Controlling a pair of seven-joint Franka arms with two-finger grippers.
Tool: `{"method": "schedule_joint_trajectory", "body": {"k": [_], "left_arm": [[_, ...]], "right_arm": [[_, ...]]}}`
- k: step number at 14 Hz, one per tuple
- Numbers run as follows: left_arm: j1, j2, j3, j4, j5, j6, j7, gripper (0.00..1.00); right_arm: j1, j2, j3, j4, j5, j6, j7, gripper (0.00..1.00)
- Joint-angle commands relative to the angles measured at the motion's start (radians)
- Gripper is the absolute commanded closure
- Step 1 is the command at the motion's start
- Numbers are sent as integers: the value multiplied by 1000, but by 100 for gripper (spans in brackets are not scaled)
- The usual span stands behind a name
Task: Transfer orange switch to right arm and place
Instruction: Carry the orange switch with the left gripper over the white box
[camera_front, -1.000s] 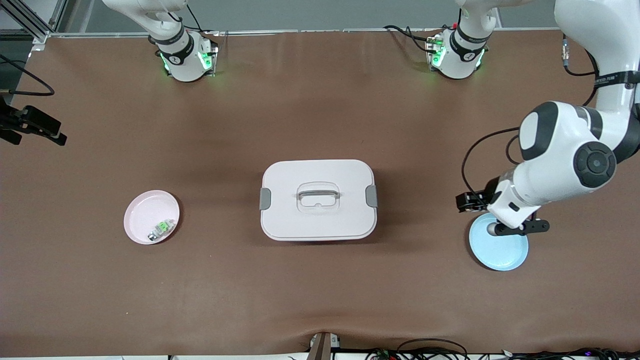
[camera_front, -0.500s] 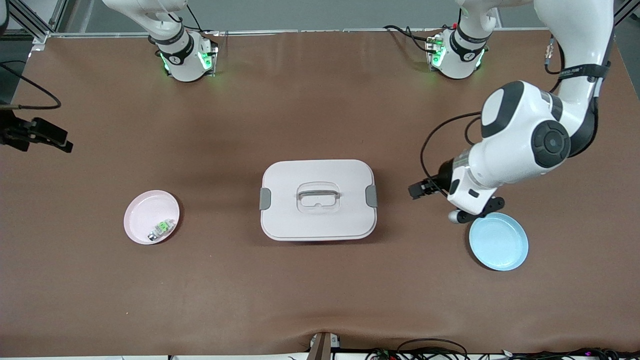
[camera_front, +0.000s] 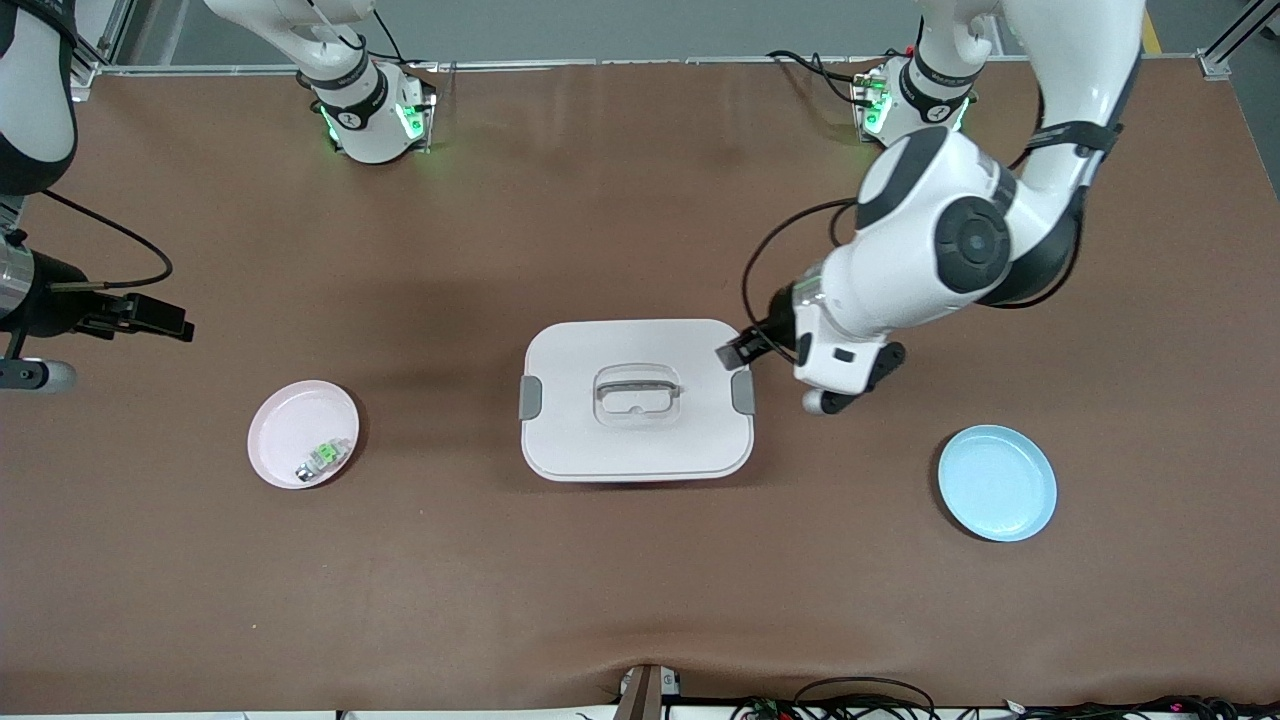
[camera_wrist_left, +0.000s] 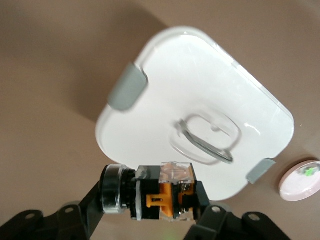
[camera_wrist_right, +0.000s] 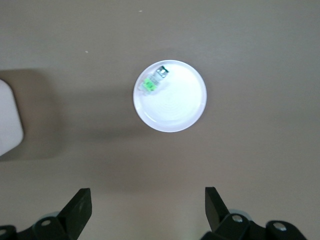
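Note:
The orange switch, a black block with an orange middle and a dark round end, sits crosswise in my left gripper, which is shut on it. That gripper hangs in the air beside the white box, at the grey latch toward the left arm's end; in the front view the left hand hides the switch. My right gripper is open with nothing between its fingers. It hangs over bare table near the pink plate, toward the right arm's end.
The pink plate holds a small green-and-clear part. A blue plate lies bare toward the left arm's end. The lidded white box stands mid-table with its handle flat on top.
The left arm has swung from over the blue plate to the box's end, carrying the switch. The right arm has come in from the table's end toward the pink plate.

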Motion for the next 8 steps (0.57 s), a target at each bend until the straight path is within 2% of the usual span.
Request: {"method": "schedule_joint_trajectory", "body": {"k": [1, 5, 7, 8], "left_arm": [[-66, 70, 1, 97, -14, 18, -165, 100], [-146, 121, 2, 119, -14, 195, -410, 100], [-154, 125, -2, 121, -20, 205, -461, 100], [-163, 125, -2, 124, -38, 210, -487, 100]], "right_arm": [[3, -18, 2, 2, 69, -1, 23, 0], [7, -34, 2, -8, 178, 2, 187, 0], [12, -44, 2, -27, 227, 28, 198, 0], [12, -71, 4, -72, 262, 76, 216, 0]]}}
